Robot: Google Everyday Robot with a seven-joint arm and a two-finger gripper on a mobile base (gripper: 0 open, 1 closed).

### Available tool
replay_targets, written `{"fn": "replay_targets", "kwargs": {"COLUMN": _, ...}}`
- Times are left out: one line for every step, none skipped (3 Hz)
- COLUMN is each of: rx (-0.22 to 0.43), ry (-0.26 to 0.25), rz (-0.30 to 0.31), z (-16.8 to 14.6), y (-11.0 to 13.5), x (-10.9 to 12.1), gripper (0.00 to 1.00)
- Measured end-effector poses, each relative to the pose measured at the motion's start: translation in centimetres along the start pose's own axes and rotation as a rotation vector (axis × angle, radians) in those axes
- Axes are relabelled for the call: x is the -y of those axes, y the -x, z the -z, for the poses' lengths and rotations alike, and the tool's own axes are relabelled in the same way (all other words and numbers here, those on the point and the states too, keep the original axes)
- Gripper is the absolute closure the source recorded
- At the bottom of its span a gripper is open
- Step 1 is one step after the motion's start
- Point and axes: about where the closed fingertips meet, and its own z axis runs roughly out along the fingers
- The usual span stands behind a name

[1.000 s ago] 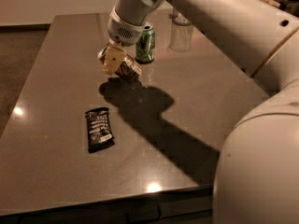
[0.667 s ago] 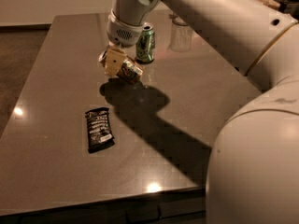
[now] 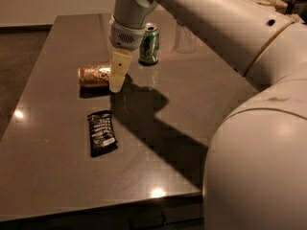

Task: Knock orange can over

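The orange can [image 3: 94, 75] lies on its side on the grey table [image 3: 57, 176], left of centre, with its length running left to right. My gripper [image 3: 116, 75] hangs slightly tilted at the can's right end, touching it or just beside it. The green can [image 3: 149, 44] stands upright behind and to the right of the gripper. The arm reaches in from the upper right and hides part of the table's back.
A black snack packet [image 3: 101, 132] lies flat in front of the orange can. A clear cup [image 3: 184, 36] stands at the back, right of the green can. The robot's pale body [image 3: 259, 166] fills the lower right. The table's front edge is near the bottom.
The orange can, which was at the gripper beside the green can, now lies on its side to the left. The gripper has opened and hangs slightly tilted at its right end.
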Motion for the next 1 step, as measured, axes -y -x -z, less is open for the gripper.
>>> {"fn": "replay_targets", "kwargs": {"rx": 0.0, "ry": 0.0, "rz": 0.0, "z": -0.01, "y": 0.0, "x": 0.0, "gripper": 0.0}}
